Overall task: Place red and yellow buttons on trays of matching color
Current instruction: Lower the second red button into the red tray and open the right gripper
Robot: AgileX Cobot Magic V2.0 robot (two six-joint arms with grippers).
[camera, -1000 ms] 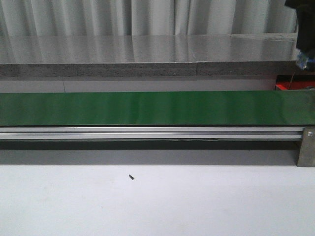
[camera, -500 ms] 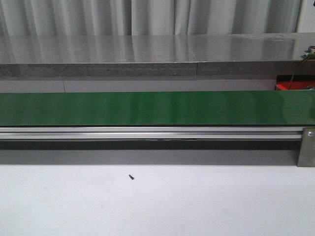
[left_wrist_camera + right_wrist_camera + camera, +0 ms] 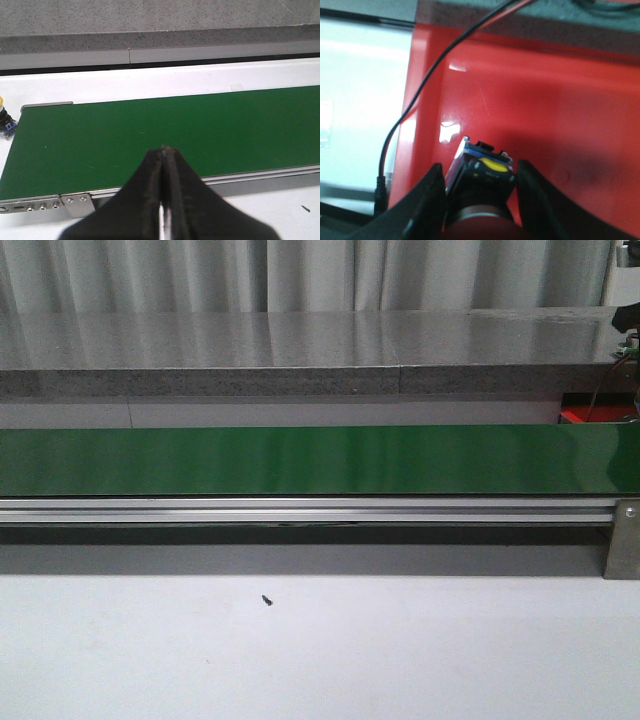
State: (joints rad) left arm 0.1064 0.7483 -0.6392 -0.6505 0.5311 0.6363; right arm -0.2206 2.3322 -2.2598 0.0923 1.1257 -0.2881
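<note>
The right pincer (image 3: 480, 187) grips a button (image 3: 482, 175) just above the red tray (image 3: 560, 115). The left pincer (image 3: 164, 150) is closed and empty over the green belt (image 3: 165, 130). Beside the belt's end sits another button (image 3: 5, 120).

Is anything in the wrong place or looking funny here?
Nothing looks broken or spilled. One small dark speck, maybe a screw, lies alone on the white table in front of the green belt. A yellow-topped button also sits off the belt's end, on the table rather than on a tray.
</note>
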